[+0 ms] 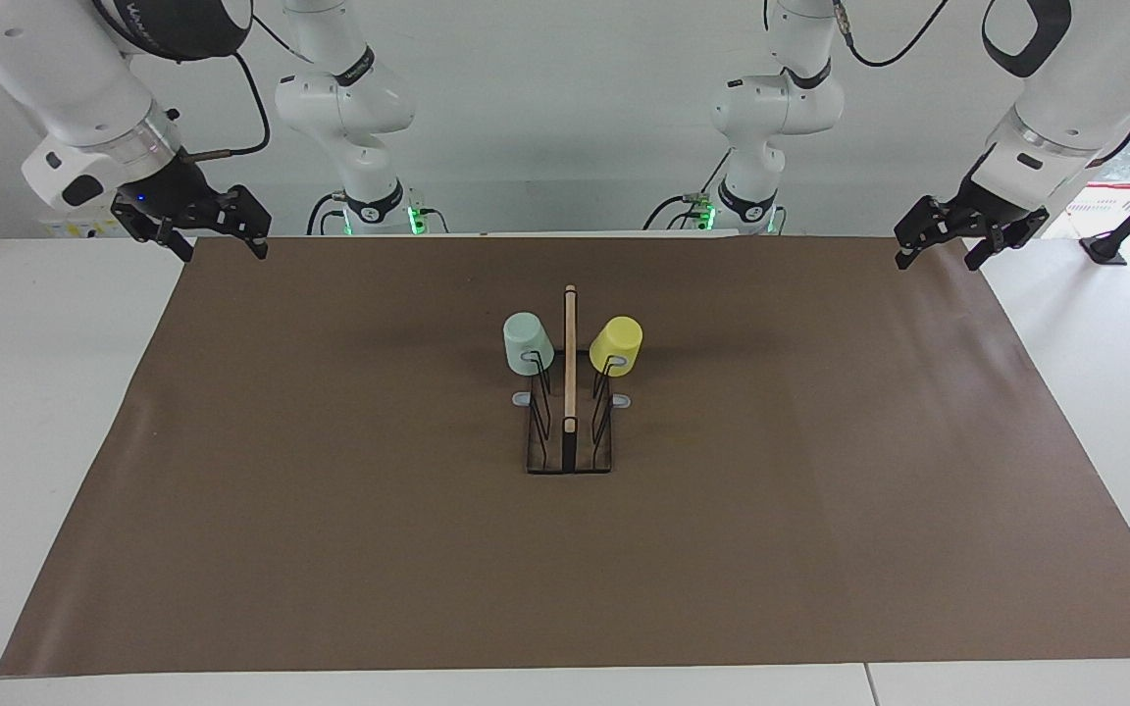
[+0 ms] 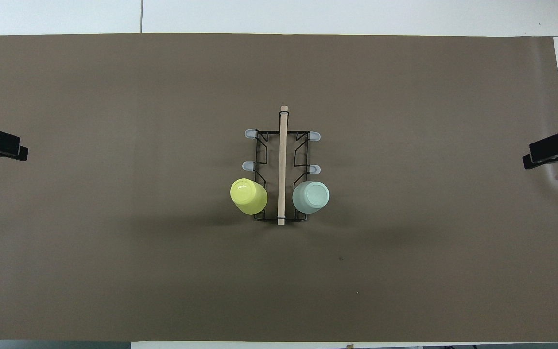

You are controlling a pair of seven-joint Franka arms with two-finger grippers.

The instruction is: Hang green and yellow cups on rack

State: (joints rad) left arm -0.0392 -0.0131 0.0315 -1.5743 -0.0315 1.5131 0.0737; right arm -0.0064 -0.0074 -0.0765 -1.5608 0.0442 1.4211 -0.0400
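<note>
Fingers [image 1: 190,238] spread on both grippers; green cup [image 1: 528,342] and yellow cup [image 1: 616,344] hang upturned on rack [image 1: 570,453]

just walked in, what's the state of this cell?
Nothing is being handled. The green cup and yellow cup hang upside down on the prongs of the rack nearest the robots, green toward the right arm's end, yellow toward the left's. The other four prongs carry nothing. The left gripper and right gripper are open, holding nothing, each over its own end of the brown mat. The hanging looks done.
</note>
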